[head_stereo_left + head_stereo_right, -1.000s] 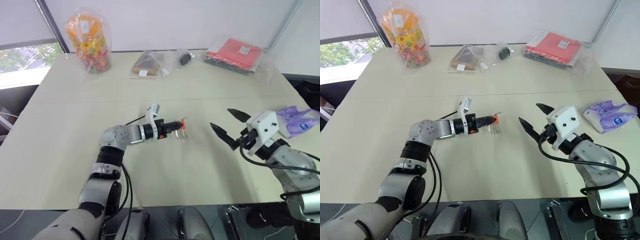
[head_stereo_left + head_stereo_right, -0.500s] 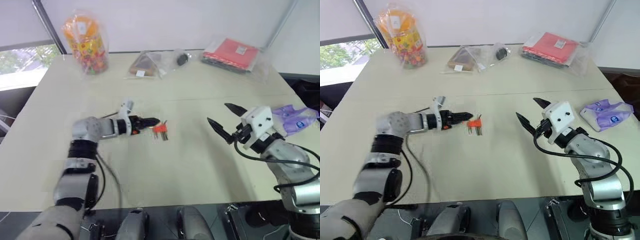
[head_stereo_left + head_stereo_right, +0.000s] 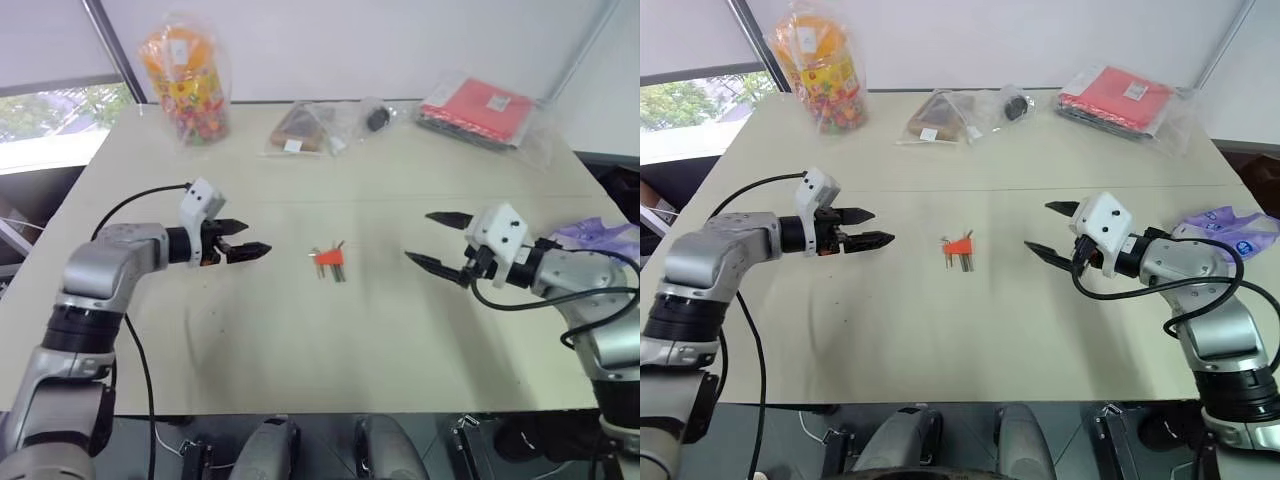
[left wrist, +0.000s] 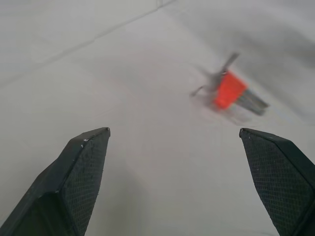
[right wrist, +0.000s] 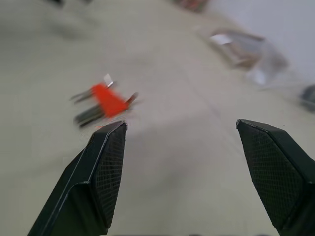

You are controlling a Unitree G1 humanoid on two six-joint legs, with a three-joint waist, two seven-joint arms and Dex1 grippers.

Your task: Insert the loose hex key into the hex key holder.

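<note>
Resting holder: the hex key holder (image 3: 960,246) lies on the counter (image 3: 970,330), keys pointing toward the robot.
Left claw (image 3: 868,227): apart, empty, left of holder.
Right claw (image 3: 1048,231): apart, empty, right of holder.
Loose hex key: not distinguishable beside holder.

Open table between the two grippers, with one small obstacle at its middle

The hex key holder (image 3: 328,258) lay alone on the bare table (image 3: 300,340), with clear surface on every side of it. The left gripper (image 3: 243,240) and the right gripper (image 3: 432,238) hung well apart from it on opposite sides, jaws spread. The candy bag (image 3: 185,75), brown packet (image 3: 297,128), red packet (image 3: 473,105) and purple packet (image 3: 598,240) crowded only the far edge and right edge.
</note>
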